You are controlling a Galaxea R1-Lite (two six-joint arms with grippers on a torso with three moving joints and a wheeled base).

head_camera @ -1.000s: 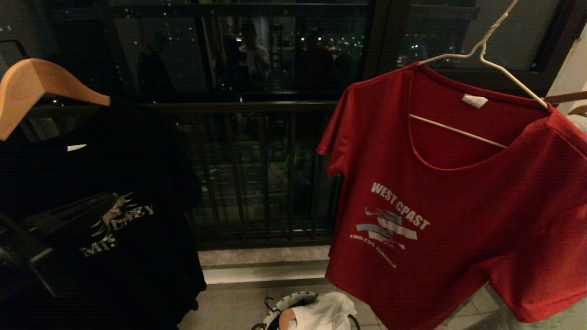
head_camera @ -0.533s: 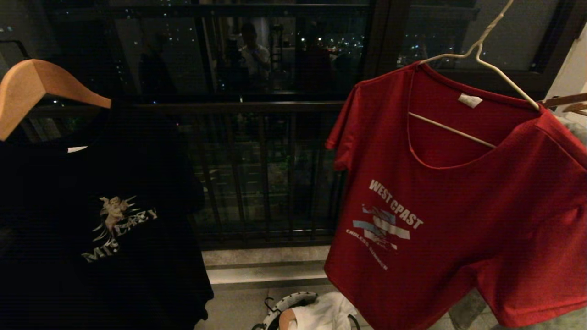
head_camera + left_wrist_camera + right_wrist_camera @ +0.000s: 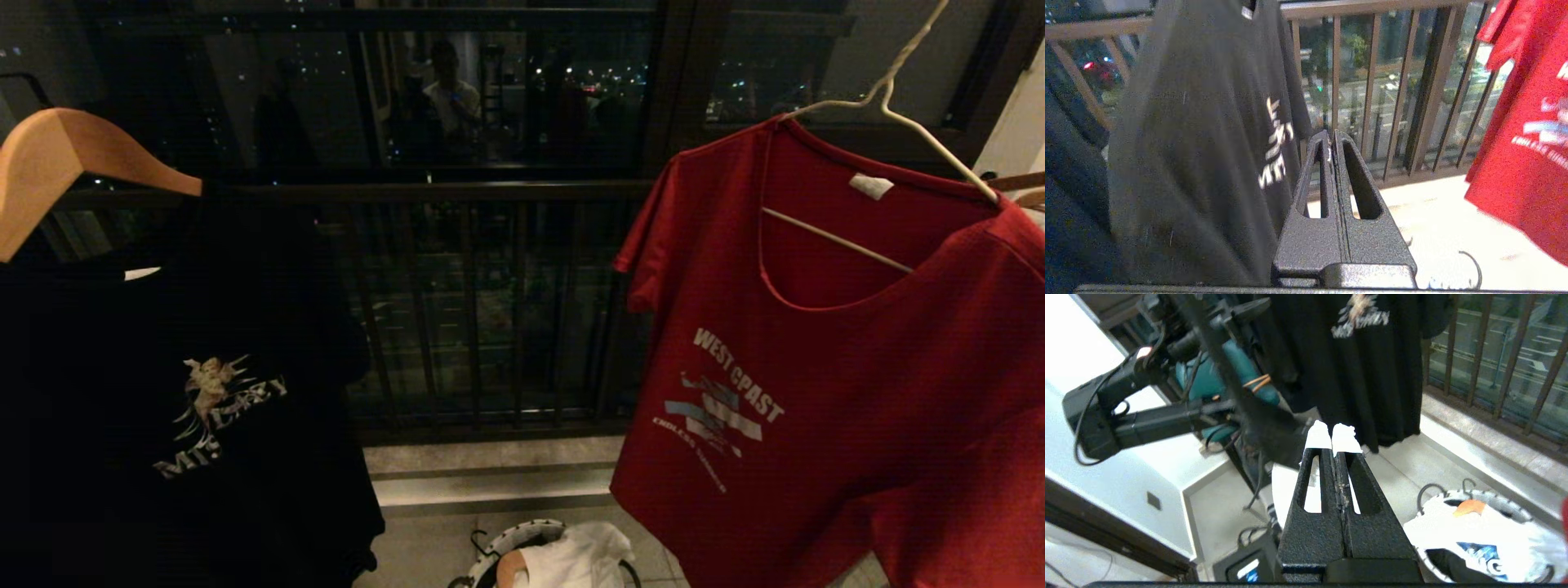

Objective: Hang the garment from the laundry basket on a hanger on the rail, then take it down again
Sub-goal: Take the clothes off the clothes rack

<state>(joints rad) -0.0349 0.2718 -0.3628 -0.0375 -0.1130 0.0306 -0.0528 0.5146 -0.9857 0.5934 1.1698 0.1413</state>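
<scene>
The garment (image 3: 857, 392), a red T-shirt with white "WEST COAST" lettering, hangs tilted on the thin white wire hanger (image 3: 833, 238) at the right. The hanger's hook runs out of the top of the head view, so the rail is out of view. No gripper touches the shirt. The laundry basket (image 3: 510, 539) stands on the floor below, with a white cloth (image 3: 580, 555) in it. Neither gripper shows in the head view. My left gripper (image 3: 1331, 134) is shut and empty, low between the black shirt and the garment (image 3: 1527, 134). My right gripper (image 3: 1333, 437) is shut and empty above the laundry basket (image 3: 1502, 498).
A black printed T-shirt (image 3: 188, 392) hangs on a tan wooden hanger (image 3: 73, 155) at the left. A dark balcony railing (image 3: 473, 310) and a low step (image 3: 482, 482) lie behind. My left arm (image 3: 1147, 416) shows in the right wrist view. A person is reflected in the glass (image 3: 445, 90).
The left arm, seen before the black shirt a second ago, has dropped out of the head view. The red shirt and its hanger have swung to the right.
</scene>
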